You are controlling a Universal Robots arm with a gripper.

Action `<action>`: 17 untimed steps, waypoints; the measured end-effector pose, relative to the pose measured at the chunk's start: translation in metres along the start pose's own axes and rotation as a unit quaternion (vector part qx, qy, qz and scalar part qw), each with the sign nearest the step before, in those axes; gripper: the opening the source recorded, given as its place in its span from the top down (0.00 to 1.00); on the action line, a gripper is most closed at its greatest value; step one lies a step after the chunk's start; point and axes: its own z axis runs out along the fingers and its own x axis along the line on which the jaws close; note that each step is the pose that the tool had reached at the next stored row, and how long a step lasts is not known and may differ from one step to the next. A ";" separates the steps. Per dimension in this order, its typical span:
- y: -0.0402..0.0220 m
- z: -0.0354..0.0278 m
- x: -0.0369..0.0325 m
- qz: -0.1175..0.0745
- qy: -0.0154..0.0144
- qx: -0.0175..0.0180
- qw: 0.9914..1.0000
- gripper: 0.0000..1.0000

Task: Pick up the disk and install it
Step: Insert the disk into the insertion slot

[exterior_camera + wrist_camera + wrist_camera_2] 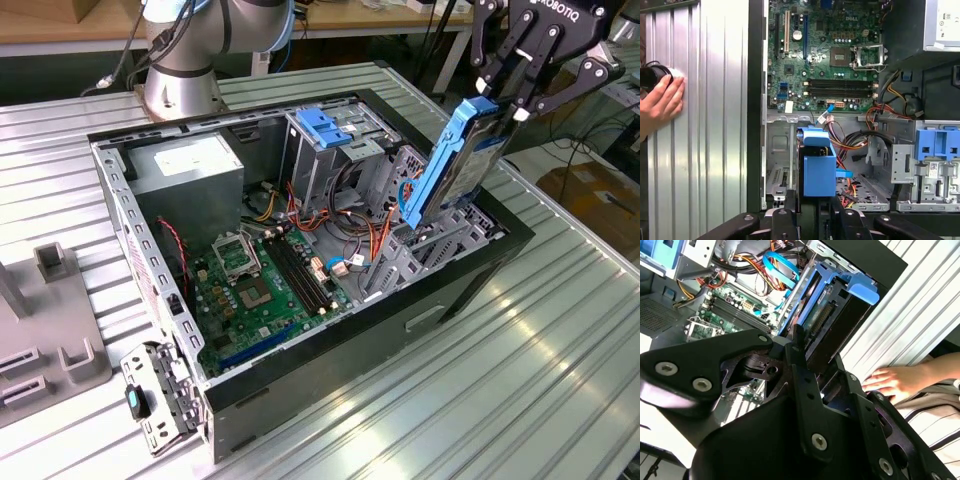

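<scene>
The disk [455, 165] is a flat drive in a blue plastic frame, held on edge and tilted. My gripper [503, 98] is shut on its upper end. Its lower end reaches down to the grey metal drive bay [425, 250] at the exterior view's right end of the open computer case [400, 312]. In the second wrist view the disk [822, 307] runs away from my black fingers [801, 371] toward the case. In the first wrist view its blue frame [819, 167] hangs over the bay [777, 165].
Inside the case are a green motherboard [255, 290], a grey power supply [190, 165], a metal cage with a blue latch [325, 125] and loose orange and blue cables. A person's hand [660, 100] rests on the ribbed table beside the case. A grey fixture [50, 340] sits at the exterior view's left.
</scene>
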 end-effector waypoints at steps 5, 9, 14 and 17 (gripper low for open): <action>0.0007 0.0086 0.0016 -0.005 0.000 0.000 1.000 0.65; 0.0010 0.0096 0.0016 -0.005 0.000 0.000 1.000 0.65; 0.0020 0.0127 0.0016 -0.006 0.004 0.000 1.000 0.65; 0.0021 0.0128 0.0016 -0.006 0.004 -0.003 1.000 0.65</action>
